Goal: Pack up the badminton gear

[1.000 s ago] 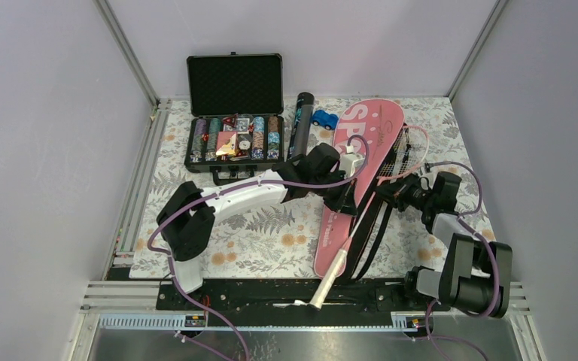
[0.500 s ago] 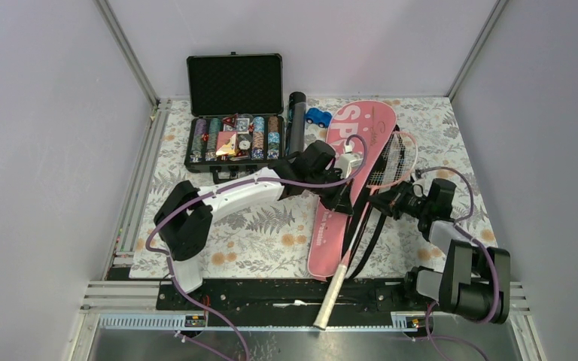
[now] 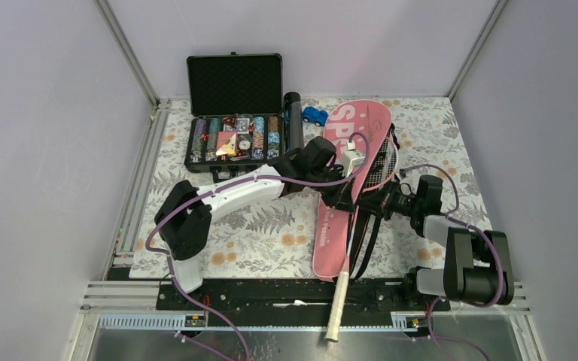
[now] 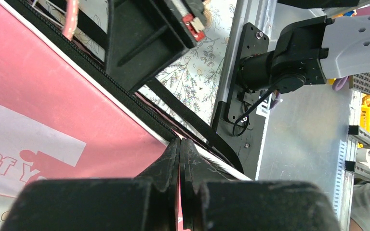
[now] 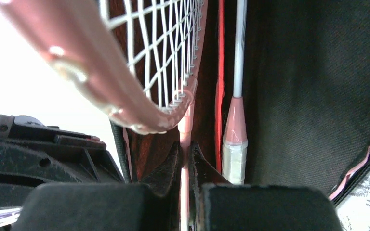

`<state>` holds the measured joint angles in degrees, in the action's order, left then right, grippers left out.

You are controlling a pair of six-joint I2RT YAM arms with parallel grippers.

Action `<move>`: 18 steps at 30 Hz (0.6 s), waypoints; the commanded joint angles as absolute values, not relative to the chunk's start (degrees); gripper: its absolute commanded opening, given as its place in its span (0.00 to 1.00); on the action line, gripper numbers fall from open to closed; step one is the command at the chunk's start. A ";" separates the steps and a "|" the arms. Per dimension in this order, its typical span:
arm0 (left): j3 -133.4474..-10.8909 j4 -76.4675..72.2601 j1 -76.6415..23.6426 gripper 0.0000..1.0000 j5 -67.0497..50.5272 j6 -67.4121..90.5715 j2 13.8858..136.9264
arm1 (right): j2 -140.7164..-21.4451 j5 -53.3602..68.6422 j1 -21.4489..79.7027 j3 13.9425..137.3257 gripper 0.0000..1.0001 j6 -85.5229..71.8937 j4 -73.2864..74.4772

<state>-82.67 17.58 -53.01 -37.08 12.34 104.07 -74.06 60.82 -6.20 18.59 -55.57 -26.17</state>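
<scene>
The pink "SPORT" racket cover (image 3: 344, 143) lies lengthwise on the mat, its zip side lifted open. My left gripper (image 3: 344, 201) is shut on the cover's edge (image 4: 53, 110), pinching the pink fabric (image 4: 180, 144). My right gripper (image 3: 377, 204) is shut on the thin pink shaft (image 5: 187, 154) of a pink-framed racket. That racket's strung head (image 5: 139, 62) sits at the cover's mouth (image 3: 380, 159), and its white handle (image 3: 336, 308) sticks out over the front rail. A second racket (image 5: 234, 144) lies inside against the black lining. The black tube (image 3: 294, 120) lies left of the cover.
An open black case of poker chips (image 3: 235, 135) stands at the back left. A small blue toy car (image 3: 314, 115) sits between the tube and the cover's top. The cover's black strap (image 3: 369, 241) trails toward the front rail (image 3: 271, 293). Grey walls close three sides.
My right gripper has moved left with the racket, swinging its head toward the cover and its handle farther out over the front rail. The cover, tube and toy car have shifted slightly left.
</scene>
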 commanded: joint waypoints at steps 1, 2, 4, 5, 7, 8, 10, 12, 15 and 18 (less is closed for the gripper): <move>-83.08 15.01 -53.02 0.00 -41.51 10.69 101.98 | -77.74 64.27 -5.71 24.04 0.00 -55.90 -30.15; -82.77 15.21 -53.00 0.00 -41.78 10.54 101.65 | -78.51 63.68 -5.71 24.85 0.00 -55.94 -30.07; -82.24 16.22 -53.00 0.00 -41.73 9.93 100.92 | -79.51 61.90 -5.71 26.27 0.00 -56.11 -30.40; -81.96 16.56 -53.00 0.00 -41.58 9.67 100.52 | -79.76 61.05 -5.71 26.67 0.00 -56.41 -30.78; -80.64 16.72 -53.01 0.00 -41.39 9.42 99.51 | -80.66 59.96 -5.75 27.74 0.00 -57.22 -32.35; -79.85 16.95 -53.00 0.00 -41.30 9.22 98.90 | -81.32 59.79 -5.79 28.59 0.00 -57.06 -32.64; -78.96 17.95 -53.00 0.00 -40.59 8.55 97.77 | -83.26 59.85 -6.32 30.82 0.00 -55.93 -31.62; -78.10 18.88 -53.00 0.00 -39.94 8.06 96.66 | -85.29 59.54 -6.73 32.37 0.00 -55.62 -32.26; -77.28 19.94 -53.00 0.00 -38.65 7.89 95.08 | -88.00 58.20 -6.86 34.51 0.00 -53.37 -30.97; -77.33 20.94 -53.02 0.00 -38.05 7.92 94.60 | -90.33 57.91 -6.86 36.53 0.00 -51.87 -30.07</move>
